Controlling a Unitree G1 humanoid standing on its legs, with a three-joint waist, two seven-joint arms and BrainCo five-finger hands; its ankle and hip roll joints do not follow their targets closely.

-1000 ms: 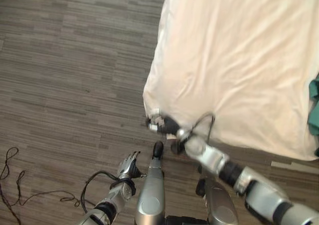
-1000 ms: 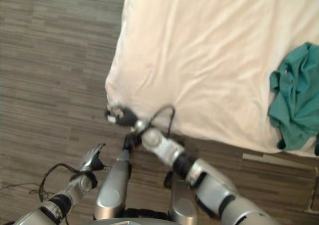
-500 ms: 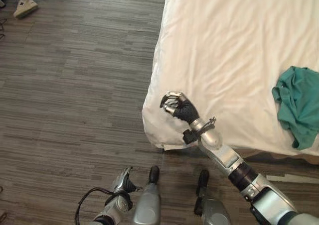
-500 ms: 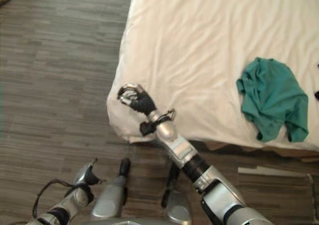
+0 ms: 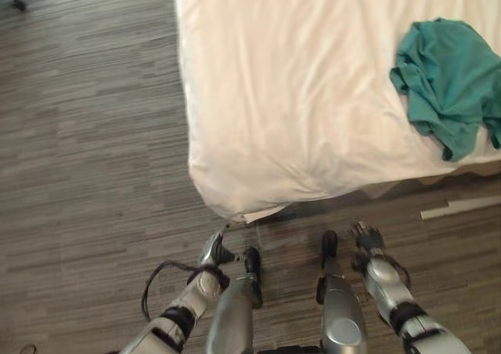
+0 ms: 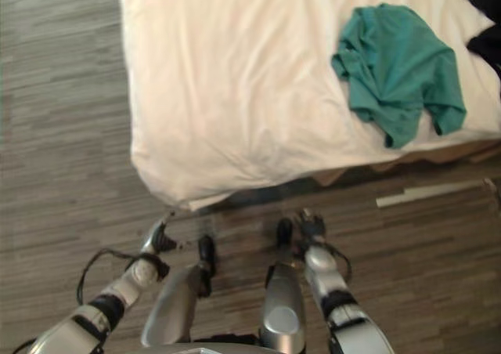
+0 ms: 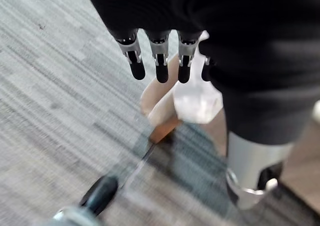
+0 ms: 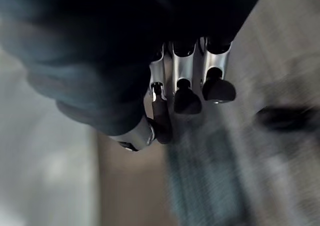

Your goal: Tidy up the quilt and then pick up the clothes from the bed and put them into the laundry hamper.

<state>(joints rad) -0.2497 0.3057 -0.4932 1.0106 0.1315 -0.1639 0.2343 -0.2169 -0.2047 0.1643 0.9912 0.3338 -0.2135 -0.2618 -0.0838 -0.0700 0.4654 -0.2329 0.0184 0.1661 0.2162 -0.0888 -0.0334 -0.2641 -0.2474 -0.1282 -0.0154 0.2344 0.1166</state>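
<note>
From the head camera I see the white quilt (image 5: 313, 88) spread over the bed, its near corner bulging out and drooping toward the wood-grain floor (image 5: 86, 158), with a small white tag (image 5: 262, 211) sticking out just under that corner. A crumpled teal garment (image 6: 395, 64) lies on the quilt near the bed's front edge, off to my right, its lowest fold ending a little short of the edge. A dark piece of clothing (image 6: 485, 21) shows at the far right border of the right eye view, beside the teal one but apart from it. My left hand (image 5: 213, 251) hangs low over the floor in front of the bed corner, holding nothing; in its wrist view the fingers (image 7: 159, 61) point out straight and spread, with the quilt corner and tag showing past them. My right hand (image 5: 365, 236) is also down over the floor, below the bed's front edge and well apart from the teal garment; its wrist view shows the fingers (image 8: 186, 93) bent inward toward the palm with nothing between them. A pale strip (image 5: 458, 207) lies on the floor near the bed's front edge, to the right of that hand
</note>
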